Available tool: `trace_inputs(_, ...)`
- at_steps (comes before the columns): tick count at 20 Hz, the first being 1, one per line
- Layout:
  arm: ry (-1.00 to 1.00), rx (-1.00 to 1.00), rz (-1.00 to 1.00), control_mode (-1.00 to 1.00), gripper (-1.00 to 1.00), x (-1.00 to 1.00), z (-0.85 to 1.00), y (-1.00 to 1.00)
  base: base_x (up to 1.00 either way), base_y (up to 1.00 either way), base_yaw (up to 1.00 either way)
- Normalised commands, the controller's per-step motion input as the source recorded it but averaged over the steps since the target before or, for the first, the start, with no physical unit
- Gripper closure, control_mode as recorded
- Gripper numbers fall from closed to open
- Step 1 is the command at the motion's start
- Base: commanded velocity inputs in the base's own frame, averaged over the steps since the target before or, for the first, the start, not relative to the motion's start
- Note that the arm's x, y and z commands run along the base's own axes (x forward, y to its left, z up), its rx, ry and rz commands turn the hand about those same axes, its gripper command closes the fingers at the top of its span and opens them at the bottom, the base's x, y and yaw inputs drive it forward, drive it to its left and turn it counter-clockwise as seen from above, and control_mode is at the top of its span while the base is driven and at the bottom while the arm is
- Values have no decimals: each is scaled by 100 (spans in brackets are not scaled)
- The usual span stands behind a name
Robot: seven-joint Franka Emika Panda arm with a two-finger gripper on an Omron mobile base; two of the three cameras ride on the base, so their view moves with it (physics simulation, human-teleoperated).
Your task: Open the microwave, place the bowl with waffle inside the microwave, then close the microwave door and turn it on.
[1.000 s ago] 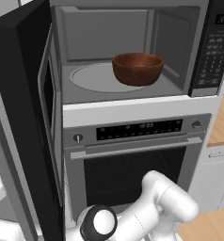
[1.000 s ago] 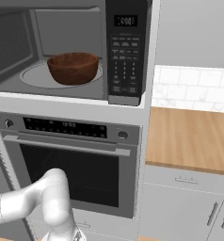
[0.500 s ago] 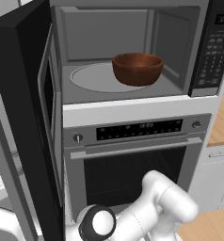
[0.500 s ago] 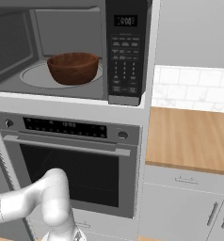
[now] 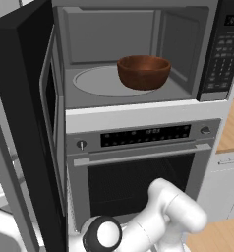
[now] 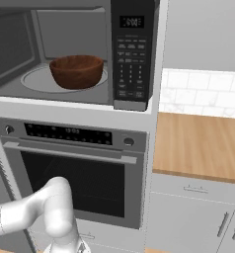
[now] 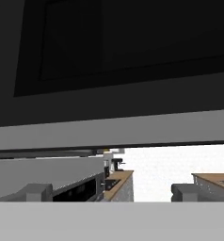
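Observation:
The microwave [image 5: 109, 39] stands with its door [image 5: 30, 123] swung wide to the left. Inside, the reddish-brown bowl [image 5: 143, 71] rests on the right part of the round turntable [image 5: 97, 81]; the right base view has the bowl [image 6: 76, 70] beside the keypad panel [image 6: 129, 54]. The bowl's rim hides the waffle. My arm [image 5: 173, 211] is folded low in front of the oven. In the hand view my gripper [image 7: 111, 192] is open with nothing between its fingertips [image 7: 36, 192], and it faces a black panel [image 7: 114, 47] with a grey edge, close up.
A silver oven [image 5: 138, 167] with a horizontal handle sits directly under the microwave. To the right lie a wooden counter [image 6: 198, 143], a white tiled backsplash and grey cabinet doors [image 6: 188, 212]. The open door juts out on the left side.

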Motion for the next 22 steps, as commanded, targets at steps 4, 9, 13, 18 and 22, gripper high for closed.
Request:
trace_inputs(4,-4,0,-1,-100,-100,0,0,-10,0,0,0)
trace_inputs(9,-11,0,-3,-100,-100,-1,0,-7,0,0,0)
trace_inputs(13,-10,0,-5,-100,-100,-20,11,-29,0,0,0)
trace_inputs(18,-8,0,-5,-100,-100,-30,16,-27,0,0,0)
trace_inputs(22,-8,0,-5,-100,-100,-31,19,-13,0,0,0)
